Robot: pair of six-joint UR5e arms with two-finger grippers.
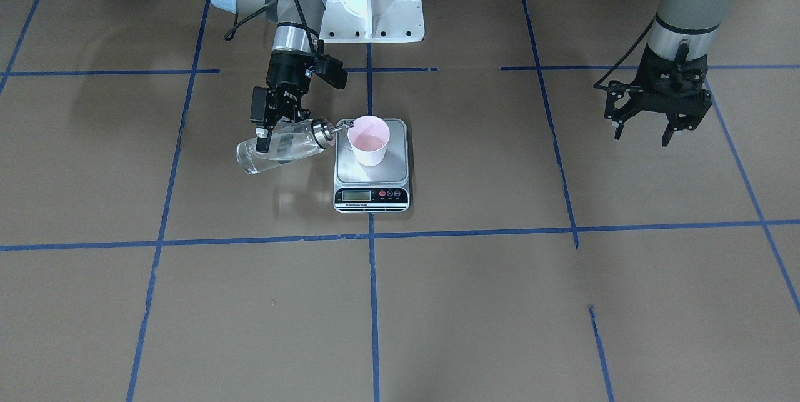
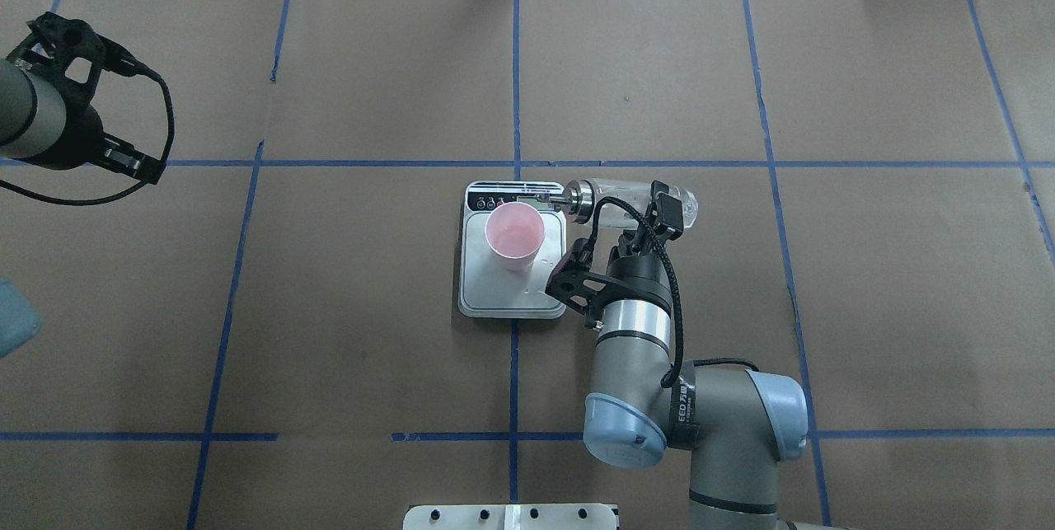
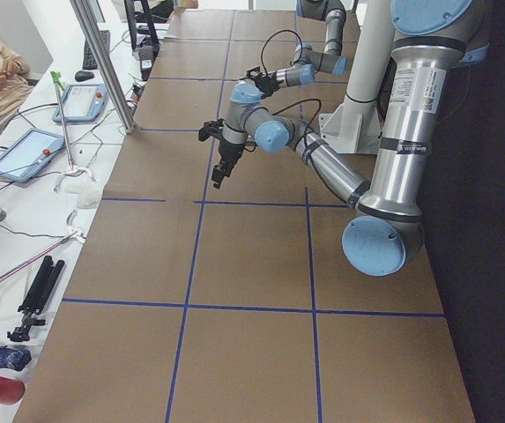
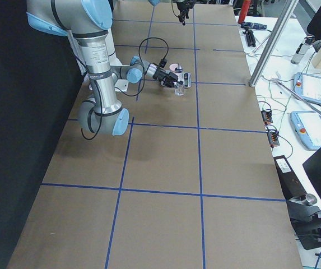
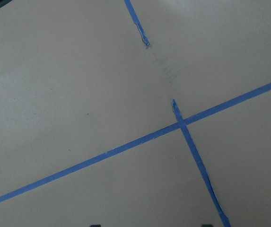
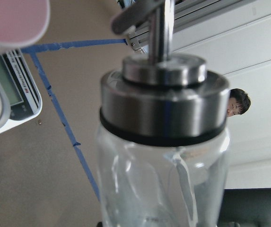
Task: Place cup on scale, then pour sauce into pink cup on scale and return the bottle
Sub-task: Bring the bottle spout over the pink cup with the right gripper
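Where right jaws close — bottle (image 1: 279, 150), tipped

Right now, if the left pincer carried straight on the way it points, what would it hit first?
The left pincer points down, and its wrist view shows only the table, brown paper crossed by blue tape lines. It would likely meet that paper first.

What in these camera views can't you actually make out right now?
Reading on the scale: digits too small in the front-facing view, blurred in the right wrist view.
Level of sauce in the cup: too small in every view.
Any stream from the bottle spout: too thin to see.
Fingertips of the right end effector: hidden under its own wrist in the overhead view.
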